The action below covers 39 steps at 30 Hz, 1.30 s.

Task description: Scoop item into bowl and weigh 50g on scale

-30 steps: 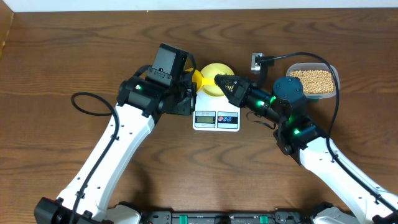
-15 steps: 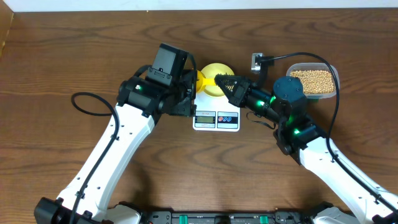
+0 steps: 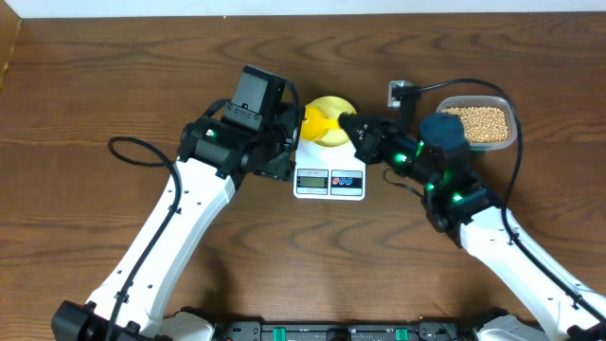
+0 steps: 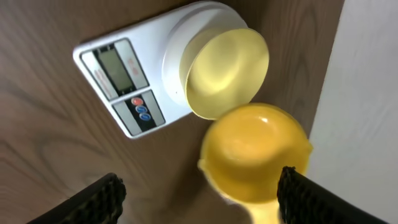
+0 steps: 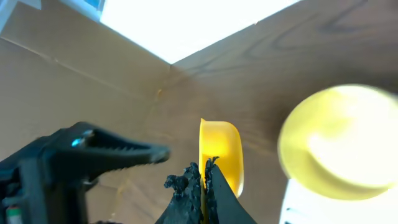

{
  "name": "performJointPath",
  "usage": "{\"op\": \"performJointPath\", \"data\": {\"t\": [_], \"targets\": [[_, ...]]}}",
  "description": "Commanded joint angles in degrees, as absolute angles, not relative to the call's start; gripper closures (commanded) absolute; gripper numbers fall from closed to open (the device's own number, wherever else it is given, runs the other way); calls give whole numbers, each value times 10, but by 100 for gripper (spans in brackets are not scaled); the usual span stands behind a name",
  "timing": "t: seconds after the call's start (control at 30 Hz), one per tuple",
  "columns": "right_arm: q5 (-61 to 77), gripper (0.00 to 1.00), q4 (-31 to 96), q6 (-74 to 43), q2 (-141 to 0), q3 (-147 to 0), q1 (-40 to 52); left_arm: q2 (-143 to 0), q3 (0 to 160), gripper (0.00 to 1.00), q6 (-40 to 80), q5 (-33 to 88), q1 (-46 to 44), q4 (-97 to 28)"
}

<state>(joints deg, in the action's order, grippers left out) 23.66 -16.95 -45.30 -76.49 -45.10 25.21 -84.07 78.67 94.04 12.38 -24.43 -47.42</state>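
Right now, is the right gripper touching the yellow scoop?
Touching. The right wrist view shows the right gripper with its jaws pinched shut on the near edge of the yellow scoop, with no gap between them.

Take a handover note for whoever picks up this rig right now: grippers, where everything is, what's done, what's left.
Left gripper: open, holding nothing, hovering by the scale.
Right gripper: shut on the yellow scoop. The scoop head is next to the bowl and looks empty.
Bowl: on the scale platform, no beans in it.
Beans: in the clear tub by the right arm.
Done: bowl on scale, scoop in hand.
Left: scoop beans into the bowl until it reads 50 g. The display is unreadable here.
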Motion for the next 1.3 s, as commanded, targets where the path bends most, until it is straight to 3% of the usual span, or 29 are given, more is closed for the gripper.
{"op": "performJointPath", "data": {"t": [0.0,0.43,0.8,1.1,1.27], "targets": [[267,99,-170,-378,-768,-461,224,-819,796,20,796,124,-236,-474],[430,99,-169,-299,-755,-461,79,-813,796,16,459,124,-215,-473],[454,99,-124,-284,-729,-479,19,-813,796,12,199,124,-215,-479],[358,99,120,-176,-722,-591,20,-813,796,12,195,124,-215,-479],[325,99,186,-164,-722,-634,20,-813,796,11,195,124,-215,-479]]}}
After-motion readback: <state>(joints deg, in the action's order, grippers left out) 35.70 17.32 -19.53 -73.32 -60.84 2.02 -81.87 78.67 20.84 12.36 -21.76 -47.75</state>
